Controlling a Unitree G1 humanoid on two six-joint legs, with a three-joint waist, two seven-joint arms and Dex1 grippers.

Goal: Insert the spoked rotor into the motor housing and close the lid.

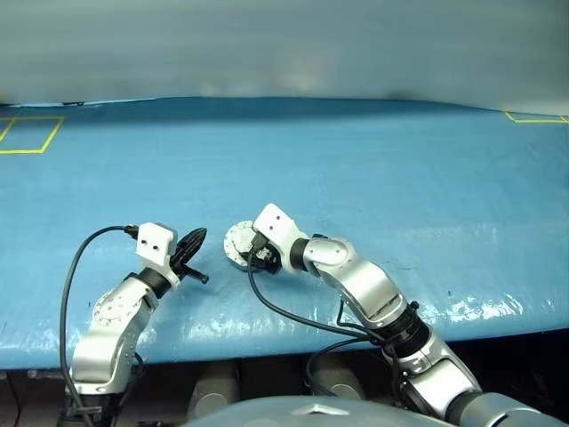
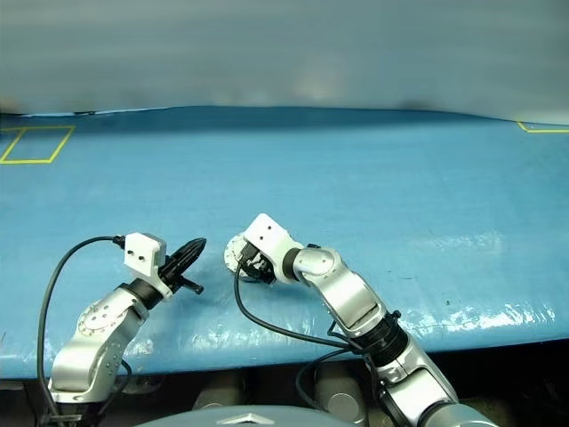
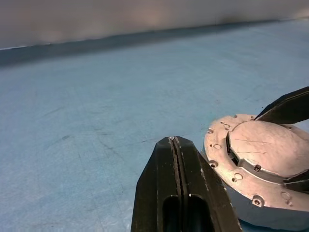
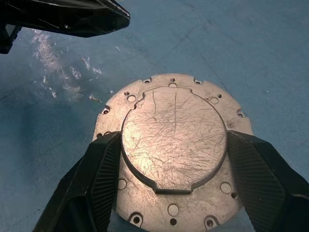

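Here the lid [image 4: 174, 150], smooth face with raised centre showing, is clamped at its raised centre by the right end effector [image 1: 252, 252] over the blue worktop [image 1: 373, 178]. Just beside it, the left end effector [image 1: 191, 242] is pressed together, with nothing held.

lid [image 4: 174, 140] covering whatever sits beneath, its near rim cut off

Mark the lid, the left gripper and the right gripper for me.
lid [image 4: 174, 140]: right wrist view, raised centre of its smooth face.
left gripper [image 3: 175, 145]: left wrist view, tips of its shut fingers.
right gripper [image 4: 174, 169]: right wrist view, midway between fingers flanking the lid.
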